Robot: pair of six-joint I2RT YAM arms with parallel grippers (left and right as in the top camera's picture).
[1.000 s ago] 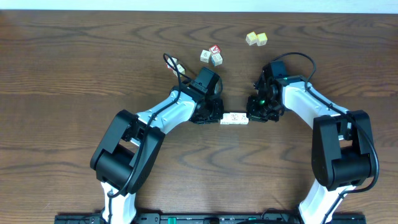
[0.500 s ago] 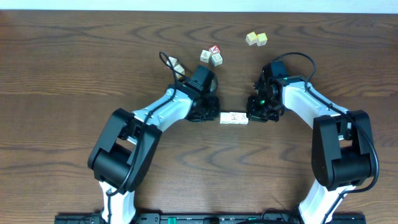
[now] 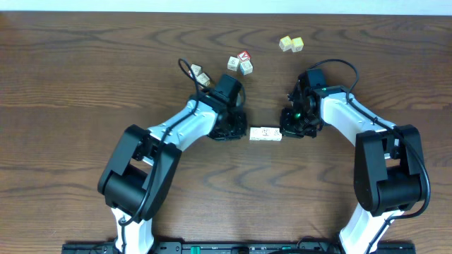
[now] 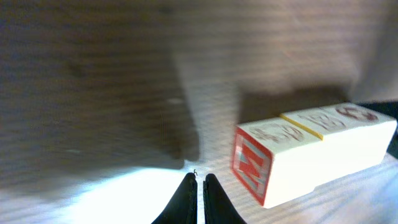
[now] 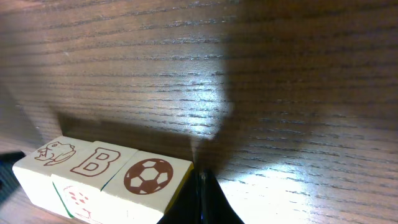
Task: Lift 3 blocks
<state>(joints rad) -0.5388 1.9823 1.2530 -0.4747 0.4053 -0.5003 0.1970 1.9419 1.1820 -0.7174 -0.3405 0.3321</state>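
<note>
The 3 blocks (image 3: 265, 133) lie end to end in a short row on the table between my two grippers. In the right wrist view their tops show an animal (image 5: 50, 152), a letter B (image 5: 93, 160) and a soccer ball (image 5: 148, 176). My right gripper (image 5: 202, 178) is shut, and its tips rest against the soccer-ball end of the row. In the left wrist view the row (image 4: 311, 149) ends in a red-printed face just right of my left gripper (image 4: 200, 180). That gripper is shut on nothing and stands a small gap away from the row.
A cluster with a red-topped cube (image 3: 241, 63) and a pale yellow pair of cubes (image 3: 290, 44) sit farther back. Two more small cubes lie by the left arm's cable. The table's far edge runs along the top.
The left arm's wrist has drifted a little to the left and back, away from the row. The blocks and the right arm have stayed put.
</note>
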